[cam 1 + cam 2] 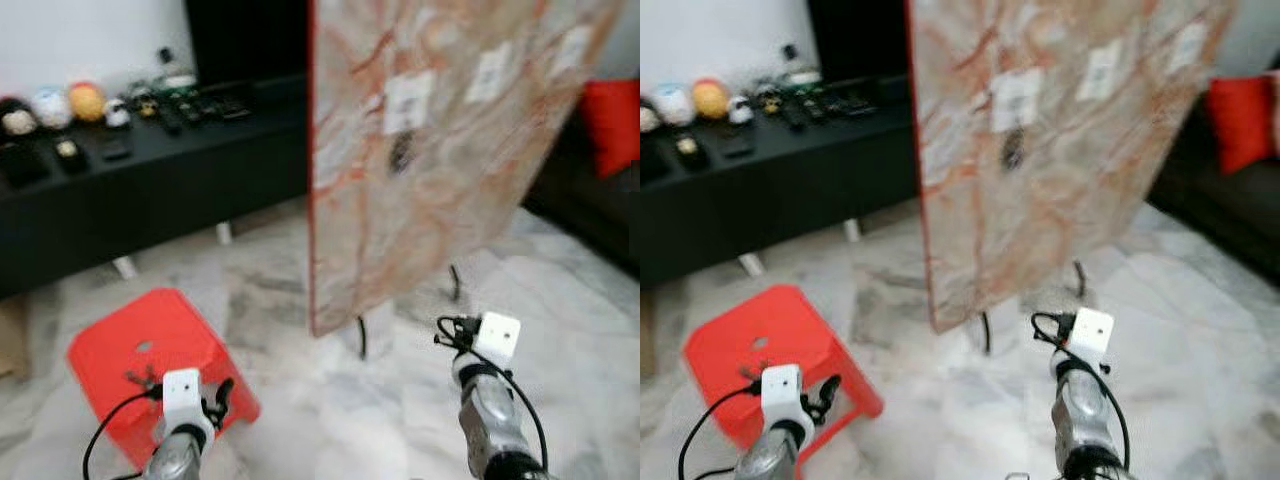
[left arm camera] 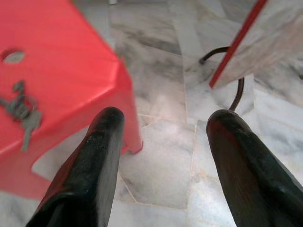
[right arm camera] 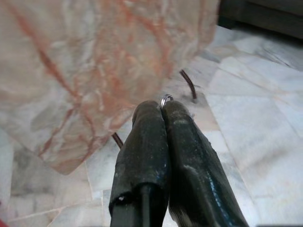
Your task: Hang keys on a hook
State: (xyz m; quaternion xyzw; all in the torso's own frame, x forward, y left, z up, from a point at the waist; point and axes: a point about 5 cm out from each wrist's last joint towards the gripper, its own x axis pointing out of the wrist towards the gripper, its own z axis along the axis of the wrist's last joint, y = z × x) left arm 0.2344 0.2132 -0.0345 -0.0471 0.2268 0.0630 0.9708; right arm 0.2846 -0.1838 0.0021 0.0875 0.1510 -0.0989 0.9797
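We are holding a key ring [image 3: 166, 98] pinched in the closed right tool [image 3: 162, 108], facing the marble board [image 1: 440, 140] and its hooks [image 1: 402, 152]. Hanging remains. Our left tool [image 2: 161, 137] is gaping beside other keys [image 2: 21, 113] on the red stool [image 1: 150, 350].

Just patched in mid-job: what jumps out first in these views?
A big marble-patterned board with a red edge stands tilted ahead, white hooks on its face, one already holding something dark. Low on the left sits a red stool with a bunch of keys lying on top, just beyond the open left hand. The right hand, near the board, is shut on a small metal ring.
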